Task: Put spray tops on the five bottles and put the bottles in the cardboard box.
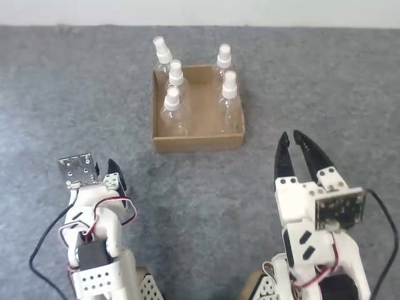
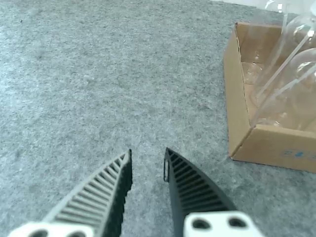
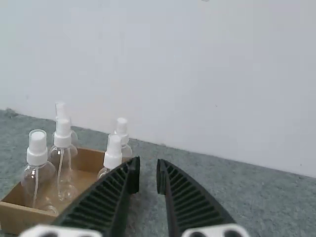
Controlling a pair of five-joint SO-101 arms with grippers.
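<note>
The cardboard box (image 1: 198, 142) sits open-topped on the grey mat (image 1: 75, 94), and all five clear bottles stand upright inside it. Three are lined along the box's left wall: a near one (image 1: 175, 120), a middle one (image 1: 177, 84) and one in the far left corner (image 1: 164, 57). Two more stand along the box's right wall, one nearer (image 1: 230, 111) and one at the far corner (image 1: 224, 65). Each bottle wears a white spray top (image 1: 172, 99). The bases of the far bottles are hidden behind the nearer ones, so exactly how they sit there is hard to tell.

The left gripper (image 2: 148, 154) hangs over bare mat, well apart from the box, off its near left corner. Its ribbed black jaws are parted by a narrow gap with nothing between them. From its wrist view the box's near left corner (image 2: 247, 133) shows to one side, with the clear bottle walls (image 2: 296, 94) rising inside.

The right gripper (image 1: 290, 134) is raised just off the box's near right corner, tips pointing past the box toward the white wall (image 3: 197, 59). Its jaws are slightly apart and empty as well. In its wrist view the box (image 3: 19, 210) and the capped bottles (image 3: 37, 173) lie beyond one jaw.
</note>
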